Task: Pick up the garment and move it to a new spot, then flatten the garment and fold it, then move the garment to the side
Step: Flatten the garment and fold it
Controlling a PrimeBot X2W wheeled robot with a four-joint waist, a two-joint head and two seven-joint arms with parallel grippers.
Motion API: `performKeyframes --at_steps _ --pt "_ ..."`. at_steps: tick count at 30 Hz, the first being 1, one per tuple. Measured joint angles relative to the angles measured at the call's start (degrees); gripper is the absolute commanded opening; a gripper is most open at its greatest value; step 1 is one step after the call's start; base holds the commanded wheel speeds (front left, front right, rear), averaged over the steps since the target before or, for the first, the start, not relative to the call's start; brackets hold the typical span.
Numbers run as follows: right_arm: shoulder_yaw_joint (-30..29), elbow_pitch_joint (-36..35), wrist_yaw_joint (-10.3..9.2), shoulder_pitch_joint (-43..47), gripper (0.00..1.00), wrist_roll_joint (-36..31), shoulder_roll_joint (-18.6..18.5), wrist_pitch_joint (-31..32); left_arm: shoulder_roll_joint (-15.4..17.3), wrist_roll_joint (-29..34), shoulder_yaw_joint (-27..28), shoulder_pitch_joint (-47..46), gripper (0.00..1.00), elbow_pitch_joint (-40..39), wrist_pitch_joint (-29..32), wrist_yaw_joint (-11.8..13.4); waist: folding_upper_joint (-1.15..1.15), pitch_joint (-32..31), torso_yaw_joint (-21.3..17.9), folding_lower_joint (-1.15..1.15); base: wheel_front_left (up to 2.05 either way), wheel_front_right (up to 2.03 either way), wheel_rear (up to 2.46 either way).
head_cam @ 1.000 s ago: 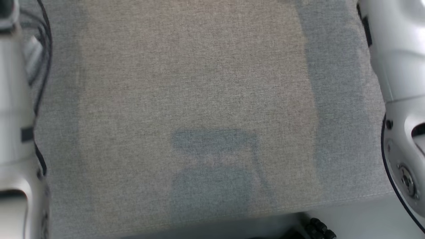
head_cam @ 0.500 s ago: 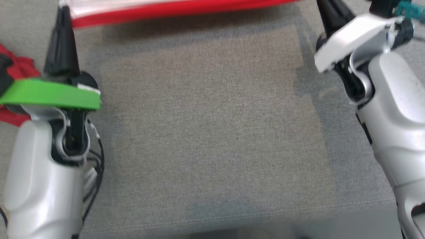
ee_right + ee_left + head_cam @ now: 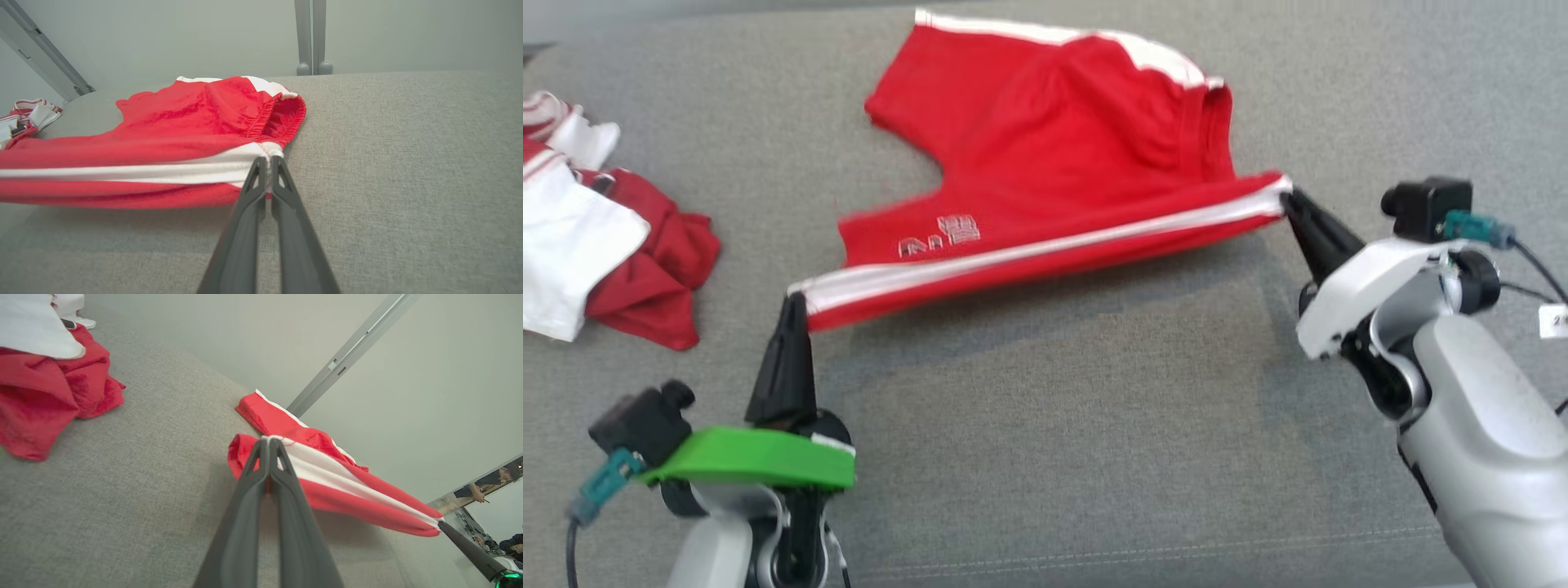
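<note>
Spare heap: red-and-white clothes [image 3: 605, 245], bunched by the left edge of the grey cushion [image 3: 1094, 425]. It lies well apart from the work and is probably waiting its turn.
Left claw [image 3: 792, 304]: fingers pressed together on the leg-hem end of the white side stripe [image 3: 1029, 257], with that corner raised off the cushion.
Garment: red shorts [image 3: 1054, 155], mid-cushion toward the far edge. The near side is strung taut between the two claws and the far side rests on the fabric.
Right claw [image 3: 1290, 196]: clamped on the waistband end of the same stripe.
Why held so: my judgement is that pinching both ends of one seam pulls it straight, ready to lay flat for folding.
Count: shorts 1. Claws 2, both gripping. White stripes seen 2. Heaps 1, and I cannot tell how many pieces are in it.
</note>
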Motion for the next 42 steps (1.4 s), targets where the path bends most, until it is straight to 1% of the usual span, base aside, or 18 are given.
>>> performKeyframes --at_steps 3,5,10,13,15,16,19,22,24,27,32,37,42 --pt "0.21 -1.93 -0.01 3.67 0.00 -0.66 -0.40 1.47 -0.02 0.33 -0.62 3.86 0.00 -1.16 0.08 0.79 0.00 -2.53 0.31 0.00 0.00 0.00 0.00" --pt "0.38 -3.86 -0.01 6.06 0.00 -0.98 -0.77 2.21 -0.10 0.22 -0.60 6.38 0.00 -2.04 0.23 1.92 0.00 -4.11 0.47 0.00 0.00 0.00 0.00" --pt "-0.22 -7.93 0.00 12.19 0.00 -0.87 -0.99 3.33 0.20 0.42 -0.58 10.93 0.00 -4.72 0.26 3.13 0.00 -6.96 0.69 0.00 0.00 0.00 0.00" --pt "-1.21 -11.47 0.00 16.22 0.00 -0.99 -1.34 4.15 0.15 0.34 -0.96 14.17 0.00 -6.32 0.82 3.89 0.00 -8.50 0.75 0.00 0.00 0.00 0.00" --pt "-1.86 -14.19 -0.02 19.01 0.00 -0.68 -1.23 4.86 -0.52 -0.75 -0.78 15.91 0.00 -7.17 0.82 4.54 0.00 -9.22 0.77 0.00 0.00 0.00 0.00" --pt "-2.76 -16.67 -0.01 21.40 0.00 -0.91 -1.32 5.41 -0.88 -1.00 -0.54 17.60 0.00 -7.87 0.54 5.05 0.00 -9.70 0.69 0.00 0.00 0.00 0.00" --pt "-4.54 -19.79 -0.01 24.98 0.00 -1.14 -0.90 6.57 -1.60 -1.40 -0.97 20.32 0.00 -9.09 -0.01 5.75 0.00 -10.12 0.23 0.00 0.00 0.00 0.00" --pt "-6.33 -22.47 -0.01 28.53 0.00 -1.21 -0.13 7.71 -1.72 -1.24 -1.47 22.58 0.00 -10.36 -0.18 6.27 0.00 -10.46 -0.19 0.00 0.00 0.00 0.00" --pt "-7.17 -23.96 -0.01 29.96 0.00 -1.22 0.54 8.21 -1.20 0.07 -1.65 22.78 0.00 -10.85 -0.30 6.54 0.00 -10.40 -0.48 0.00 0.00 0.00 0.00" --pt "-6.98 -25.71 -0.05 29.94 0.00 -2.05 0.99 8.36 -0.20 0.89 -1.52 21.30 0.00 -10.99 0.02 6.93 0.00 -9.70 -0.94 0.00 0.00 0.00 0.00" --pt "-6.84 -26.52 -0.20 26.13 0.00 -3.15 2.46 6.79 1.85 3.55 -1.48 13.49 0.00 -9.78 0.49 7.08 0.00 -7.46 -1.98 0.00 0.00 0.00 0.00" --pt "-6.69 -24.90 -0.25 20.34 0.00 -3.54 4.10 5.38 3.48 5.66 -1.59 4.42 0.00 -6.44 0.69 6.16 0.00 -4.26 -3.08 0.00 0.00 0.00 0.00" --pt "-5.02 -21.52 -0.26 13.01 0.00 -3.70 6.13 4.99 5.59 8.05 -1.42 -3.73 0.00 -2.10 0.49 5.16 0.00 -0.85 -4.50 0.00 0.00 0.00 0.00"
